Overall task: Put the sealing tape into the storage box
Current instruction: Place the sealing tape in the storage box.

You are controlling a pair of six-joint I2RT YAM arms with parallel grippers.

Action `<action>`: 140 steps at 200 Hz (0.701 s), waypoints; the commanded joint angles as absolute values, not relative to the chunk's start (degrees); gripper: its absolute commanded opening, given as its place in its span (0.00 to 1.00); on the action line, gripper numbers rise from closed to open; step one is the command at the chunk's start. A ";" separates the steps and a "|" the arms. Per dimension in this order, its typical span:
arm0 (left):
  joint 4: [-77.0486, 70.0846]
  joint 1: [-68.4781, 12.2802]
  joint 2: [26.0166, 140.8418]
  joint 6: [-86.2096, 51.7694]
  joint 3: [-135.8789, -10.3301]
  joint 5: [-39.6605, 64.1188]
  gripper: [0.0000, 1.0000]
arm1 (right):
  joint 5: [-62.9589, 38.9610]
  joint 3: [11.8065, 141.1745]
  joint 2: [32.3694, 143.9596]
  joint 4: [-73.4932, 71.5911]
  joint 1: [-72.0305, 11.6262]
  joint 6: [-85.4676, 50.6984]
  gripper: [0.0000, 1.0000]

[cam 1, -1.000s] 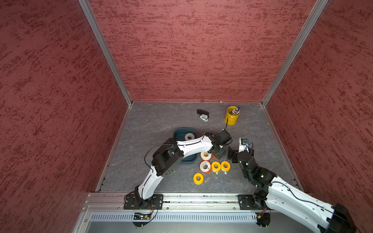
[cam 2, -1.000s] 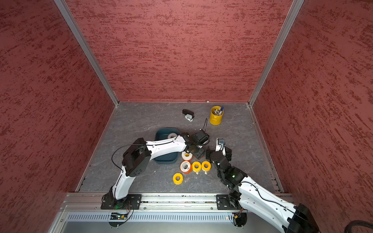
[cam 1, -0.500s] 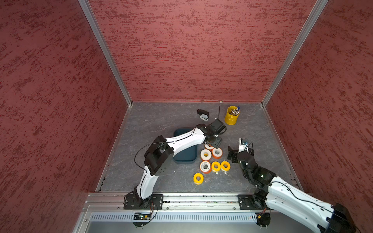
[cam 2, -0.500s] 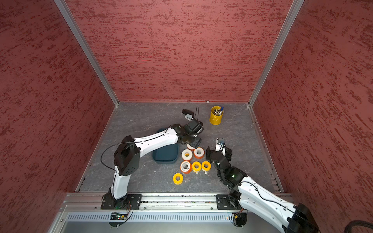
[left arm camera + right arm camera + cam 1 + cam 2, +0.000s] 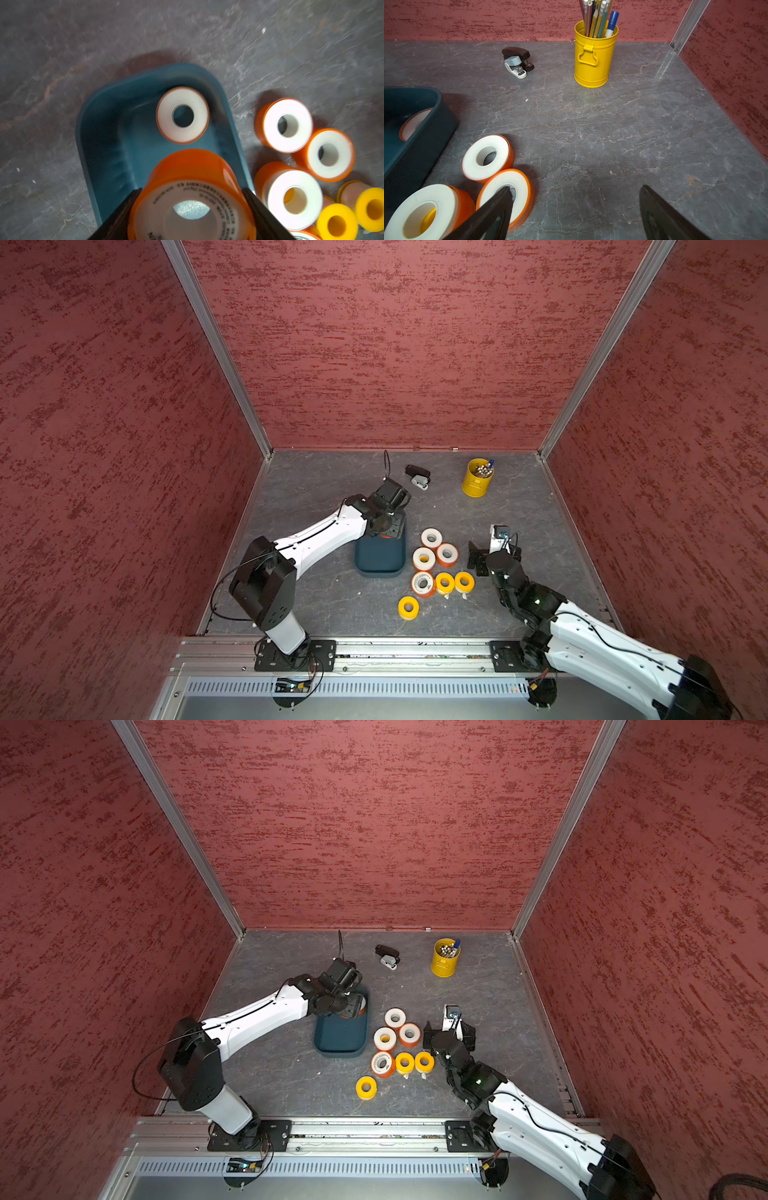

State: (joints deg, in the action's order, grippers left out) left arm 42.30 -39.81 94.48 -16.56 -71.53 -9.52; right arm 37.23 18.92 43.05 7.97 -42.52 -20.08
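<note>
Left gripper [image 5: 191, 199] is clamped on an orange roll [image 5: 193, 166]. Fingers [image 5: 124, 209] are partway closed, one on each side of its orange wall, printed face toward the wrist cam. That roll sits over the stapler-side end of the box [image 5: 380, 570]. Can't tell whether it touches the box floor.

A second roll [image 5: 164, 116] lies flat inside the box, white face up, clear of the held one.

Outside the box, on its right-arm side:
- Three white-faced rolls [image 5: 437, 540] cluster just beside the long wall, and one has yellow showing in its hole.
- A printed-face roll [image 5: 417, 585] sits off the box's rail-side corner, with two yellow rolls [image 5: 439, 581] in a row beside it.
- A lone yellow roll [image 5: 402, 609] sits farther from the box.

Right gripper [image 5: 575, 188] is wide open and empty, on the far side of that cluster from the box. One finger [image 5: 492, 214] overlaps a white-faced roll in the wrist view. Contact: can't tell.

Stapler [image 5: 417, 477] and pen cup [image 5: 478, 479] are past the box's far end, well apart from it.
</note>
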 commanded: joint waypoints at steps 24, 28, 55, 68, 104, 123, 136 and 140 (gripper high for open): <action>41.33 -40.03 98.27 -19.04 -68.53 -11.61 0.51 | 36.83 19.76 42.45 6.50 -42.23 -19.69 0.97; 41.23 -40.08 98.65 -19.11 -68.34 -11.84 0.51 | 36.76 19.70 42.45 6.50 -42.27 -19.69 0.97; 40.62 -40.08 100.99 -19.13 -68.38 -12.05 0.52 | 36.74 19.69 42.45 6.50 -42.26 -19.69 0.97; 40.41 -39.99 101.75 -19.07 -68.16 -12.92 0.52 | 36.74 19.69 42.45 6.50 -42.28 -19.69 0.97; 39.91 -39.21 103.26 -19.40 -67.50 -14.24 0.53 | 36.57 19.69 42.39 6.50 -42.23 -19.69 0.97; 39.74 -38.80 103.60 -19.42 -67.37 -14.28 0.54 | 36.48 19.69 42.45 6.42 -42.28 -19.69 0.97; 39.22 -38.53 103.70 -19.36 -67.06 -14.25 0.55 | 36.41 19.76 42.54 6.42 -42.25 -19.69 0.97; 39.09 -38.49 103.83 -19.25 -67.04 -14.30 0.55 | 36.43 19.71 42.52 6.42 -42.27 -19.69 0.97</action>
State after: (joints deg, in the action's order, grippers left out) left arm 40.80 -39.16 102.74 -18.72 -67.90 -13.08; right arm 37.08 18.92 42.92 7.90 -42.52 -19.92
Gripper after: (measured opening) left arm 0.728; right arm 0.970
